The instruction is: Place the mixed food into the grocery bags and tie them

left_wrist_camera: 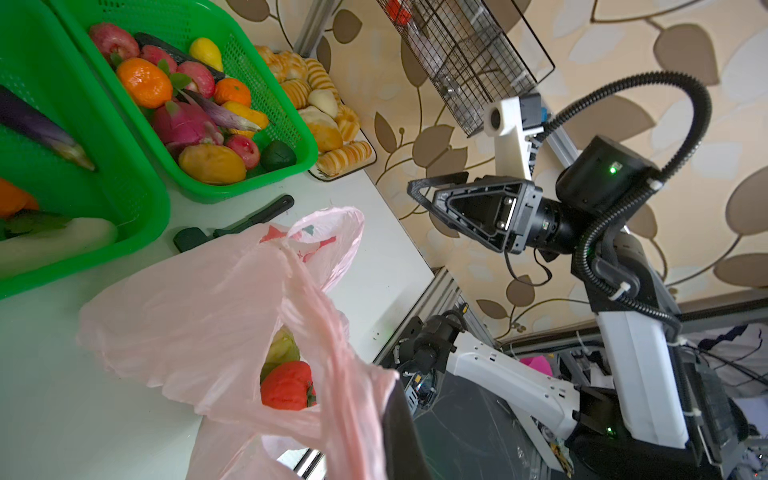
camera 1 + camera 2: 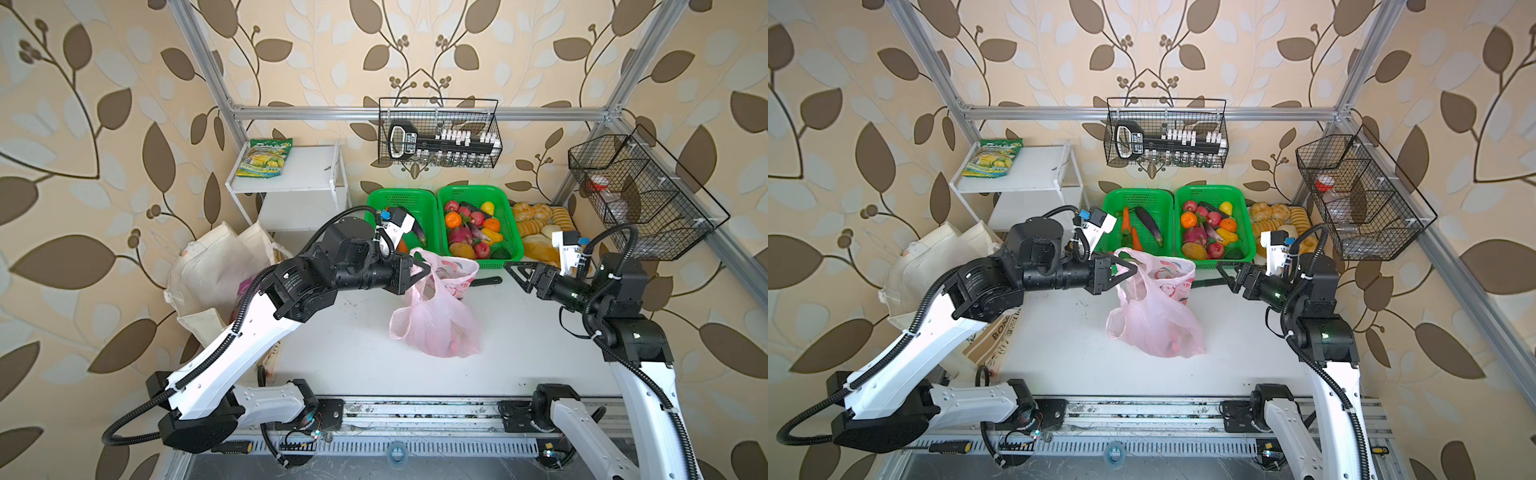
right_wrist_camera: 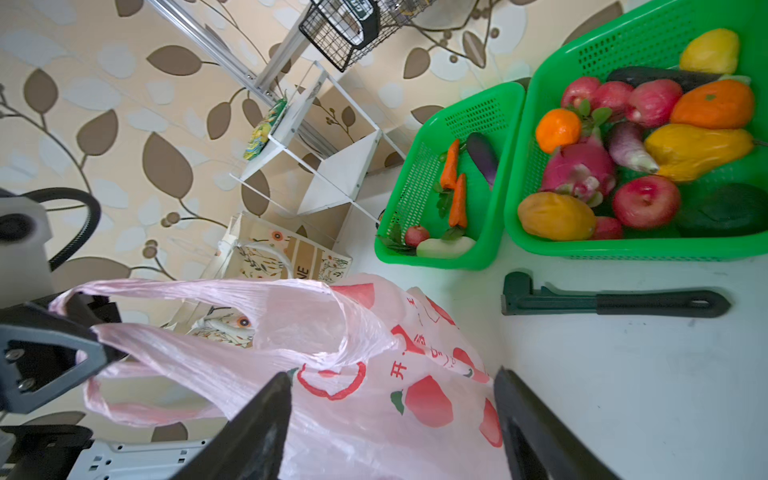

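Left gripper point(image 2: 423, 268) clenched on pink plastic bag point(image 2: 436, 324) handle | right gripper point(image 2: 515, 272) released, empty | film likely limp, slippery, tearable | grasp bunched free handle point(image 1: 353, 253)

Staged robot-lab kitchen cell: aluminium frame point(image 2: 332, 111), leaf wallpaper backdrop point(image 2: 83, 137), green produce baskets point(image 2: 473, 193).

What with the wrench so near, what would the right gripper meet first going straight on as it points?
Most likely the pink plastic bag: the right gripper, jaws open, points at its printed upper side. The wrench seems to lie below that line, though depth is unclear.
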Action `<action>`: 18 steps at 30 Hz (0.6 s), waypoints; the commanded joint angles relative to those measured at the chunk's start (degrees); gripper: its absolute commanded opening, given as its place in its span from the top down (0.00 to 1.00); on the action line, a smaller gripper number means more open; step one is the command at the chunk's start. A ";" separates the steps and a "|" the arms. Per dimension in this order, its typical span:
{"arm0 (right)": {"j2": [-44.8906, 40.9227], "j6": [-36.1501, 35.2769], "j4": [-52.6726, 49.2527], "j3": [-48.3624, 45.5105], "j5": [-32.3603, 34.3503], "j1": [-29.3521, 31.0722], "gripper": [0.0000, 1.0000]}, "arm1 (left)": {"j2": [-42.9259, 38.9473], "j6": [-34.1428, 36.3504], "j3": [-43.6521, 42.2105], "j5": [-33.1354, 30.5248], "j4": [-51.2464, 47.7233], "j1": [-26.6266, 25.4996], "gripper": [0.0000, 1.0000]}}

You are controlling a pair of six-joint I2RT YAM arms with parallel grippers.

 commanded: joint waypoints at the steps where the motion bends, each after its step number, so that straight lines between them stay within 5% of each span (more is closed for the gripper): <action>1: -1.10 -3.19 6.55 1.04 0.93 8.82 0.24 | -3.26 -4.95 -0.53 -0.73 3.20 1.74 1.00; 6: -6.68 -16.39 17.46 -4.36 24.95 34.99 0.24 | -3.11 -7.75 -1.02 2.55 7.87 1.94 1.00; 12: -0.35 -41.19 24.92 -5.51 47.93 62.26 0.16 | -1.15 -8.60 -1.03 4.39 8.94 1.96 1.00; 18: 7.68 -48.25 31.35 -5.74 51.70 64.79 0.04 | -0.97 -7.40 -0.67 3.76 7.55 1.94 1.00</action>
